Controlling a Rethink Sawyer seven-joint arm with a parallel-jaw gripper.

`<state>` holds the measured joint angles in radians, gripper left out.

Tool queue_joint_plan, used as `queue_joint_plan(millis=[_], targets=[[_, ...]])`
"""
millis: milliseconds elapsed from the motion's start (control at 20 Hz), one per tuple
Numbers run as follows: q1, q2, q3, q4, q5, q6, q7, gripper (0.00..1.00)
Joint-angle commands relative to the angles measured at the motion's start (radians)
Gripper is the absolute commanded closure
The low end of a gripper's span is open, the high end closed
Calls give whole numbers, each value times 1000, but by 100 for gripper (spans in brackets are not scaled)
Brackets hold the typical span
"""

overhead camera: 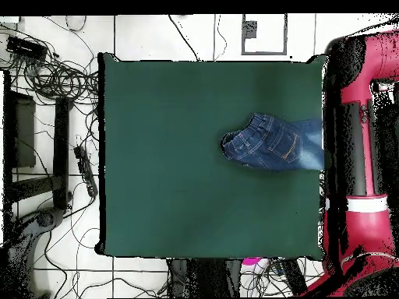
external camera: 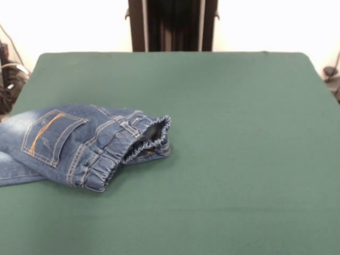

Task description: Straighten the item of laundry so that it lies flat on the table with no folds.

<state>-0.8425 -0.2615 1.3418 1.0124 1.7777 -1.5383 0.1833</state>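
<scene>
My jeans [external camera: 79,146] lie bunched at the desk's [external camera: 228,159] left edge, waistband folded over, legs hanging off. Only the overhead shows my red arm [overhead camera: 362,148]; my hand's state I cannot tell.

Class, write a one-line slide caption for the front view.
Bunched blue denim jeans lie at one side of the green table, waistband gaping open.

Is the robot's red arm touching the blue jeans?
Cannot tell. In the overhead view the red arm passes along the table edge where the jeans hang off, so no gap or contact shows plainly. The front view shows no arm over them.
</scene>
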Motion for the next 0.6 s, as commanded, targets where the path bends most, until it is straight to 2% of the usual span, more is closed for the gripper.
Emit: queue_joint_plan(millis=[50, 200, 450, 600], targets=[[-45, -28, 52, 88, 140, -126, -507, 100], [-72, -25, 40, 122, 131, -91, -526, 100], [-135, -13, 35, 97, 108, -99, -702, 100], [-157, -16, 33, 115, 115, -88, -723, 100]])
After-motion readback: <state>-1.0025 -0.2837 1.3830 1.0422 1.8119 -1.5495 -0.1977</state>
